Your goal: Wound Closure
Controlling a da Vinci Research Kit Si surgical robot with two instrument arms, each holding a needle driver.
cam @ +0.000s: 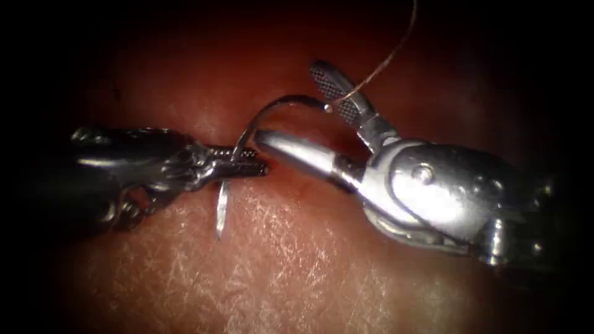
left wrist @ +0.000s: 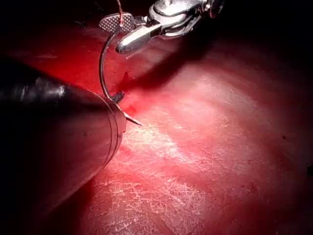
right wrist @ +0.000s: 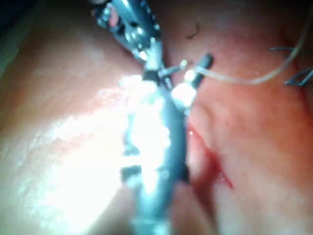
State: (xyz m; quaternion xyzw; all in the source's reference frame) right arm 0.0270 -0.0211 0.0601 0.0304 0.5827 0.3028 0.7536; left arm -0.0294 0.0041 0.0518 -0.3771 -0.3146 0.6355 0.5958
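The left gripper (cam: 247, 162) comes in from the left, level with the cut, and is clamped on the needle (cam: 260, 117) near its pointed end. The tip sticks out below the jaws and hangs over the pale tissue (cam: 297, 266) without entering it. From the jaws the needle arcs up and to the right, clear of the tissue. Its tail end reaches the upper jaw of the right gripper (cam: 297, 111).

The right gripper stands wide apart. One textured jaw points up and to the left behind the needle's tail, and the other smooth jaw lies low, pointing at the left gripper's tips and nearly meeting them. It holds nothing. The thread (cam: 387, 59) runs from the needle's tail up and to the right, crossing the raised jaw. Red fluid (right wrist: 215, 169) marks the cut beside the right tool's shaft.
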